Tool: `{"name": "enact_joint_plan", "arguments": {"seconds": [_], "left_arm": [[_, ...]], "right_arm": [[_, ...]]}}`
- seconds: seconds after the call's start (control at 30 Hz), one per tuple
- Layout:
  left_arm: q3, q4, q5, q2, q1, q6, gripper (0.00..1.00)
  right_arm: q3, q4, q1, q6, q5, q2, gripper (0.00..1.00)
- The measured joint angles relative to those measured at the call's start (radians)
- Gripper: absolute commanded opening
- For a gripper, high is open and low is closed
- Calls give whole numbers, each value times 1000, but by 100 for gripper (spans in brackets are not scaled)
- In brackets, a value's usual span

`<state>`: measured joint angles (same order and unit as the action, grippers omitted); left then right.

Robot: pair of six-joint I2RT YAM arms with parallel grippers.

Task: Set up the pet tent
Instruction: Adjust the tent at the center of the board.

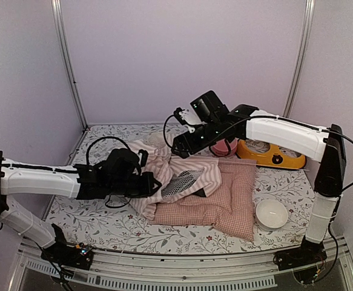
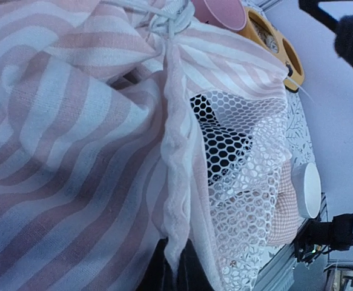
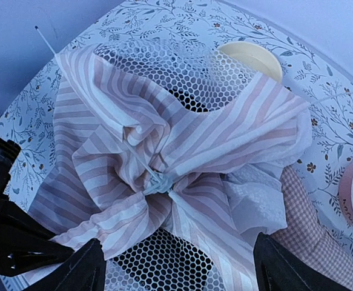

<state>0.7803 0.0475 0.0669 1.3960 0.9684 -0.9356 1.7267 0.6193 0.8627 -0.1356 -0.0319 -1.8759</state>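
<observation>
The pink-and-white striped fabric pet tent (image 1: 175, 173) lies collapsed and crumpled mid-tabletop (image 1: 103, 224), partly over a pink checked square cushion (image 1: 224, 200). Its white mesh window (image 1: 182, 180) faces upward. Thin white poles (image 3: 141, 156) converge at a tied knot (image 3: 160, 182), and the striped folds radiate from it.

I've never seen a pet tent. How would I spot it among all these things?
Start at the flower-patterned table and find the big pink checked cushion near its middle. Crumpled across the cushion's far left part lies the pink-and-white striped fabric tent. It alone has stripes and a white mesh window.
</observation>
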Motion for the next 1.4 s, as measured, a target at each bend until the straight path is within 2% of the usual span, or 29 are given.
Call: {"name": "enact_joint_plan", "arguments": {"seconds": [0.17, 0.33, 0.57, 0.63, 0.77, 0.9, 0.97, 1.2, 1.4], "left_arm": [[-24, 17, 25, -80, 0, 25, 31], [-24, 86, 46, -192, -30, 50, 38], [-24, 193, 43, -296, -187, 99, 46], [-24, 217, 34, -314, -237, 117, 49], [-19, 249, 5, -341, -339, 162, 57], [8, 286, -18, -343, -419, 212, 62], [14, 291, -34, -343, -459, 232, 64], [-3, 264, -96, -333, -650, 252, 66], [-26, 211, -154, -266, -732, 251, 66]], "right_arm": [[42, -29, 6, 61, -22, -60, 83], [49, -44, 7, 135, -17, -97, 83], [49, -44, -5, 213, -15, -144, 80], [55, -43, -11, 227, -16, -166, 76], [89, -42, -16, 246, -14, -215, 50], [111, -22, -19, 257, 13, -231, 12], [120, -12, -19, 252, 36, -230, 0], [87, 17, -19, 254, 74, -177, 0], [-14, 38, -19, 253, 81, -19, 0]]}}
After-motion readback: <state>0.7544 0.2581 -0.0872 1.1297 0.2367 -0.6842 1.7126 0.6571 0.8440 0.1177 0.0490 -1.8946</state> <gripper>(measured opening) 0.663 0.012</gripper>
